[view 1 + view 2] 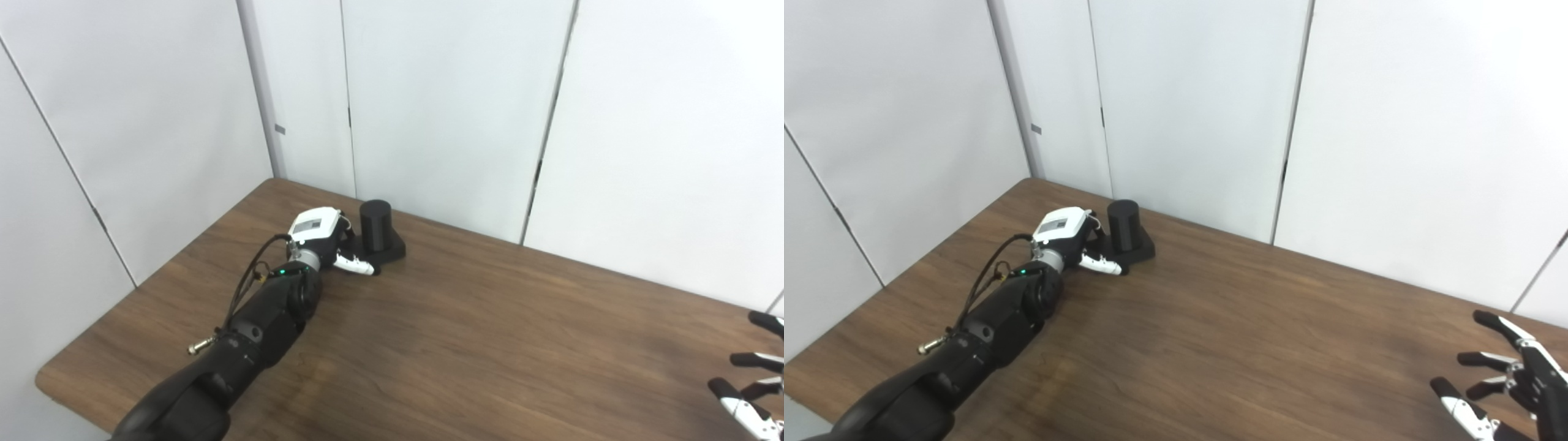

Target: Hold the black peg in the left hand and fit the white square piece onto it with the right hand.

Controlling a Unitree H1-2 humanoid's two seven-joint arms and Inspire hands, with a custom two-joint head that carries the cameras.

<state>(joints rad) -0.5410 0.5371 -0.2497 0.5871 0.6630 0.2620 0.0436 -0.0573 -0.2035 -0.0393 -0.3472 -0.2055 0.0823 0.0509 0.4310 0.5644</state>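
The black peg is a short upright cylinder on a black square base, standing at the far left of the table; it also shows in the right eye view. My left hand is right beside the peg's left side, with its thumb stretched along the front of the base. Its fingers are hidden behind the hand, so I cannot tell whether they grip. My right hand is open and empty at the bottom right, fingers spread above the table. No white square piece is in view.
The brown wooden table runs up to white wall panels close behind the peg. The table's left edge and rounded front-left corner are near my left arm.
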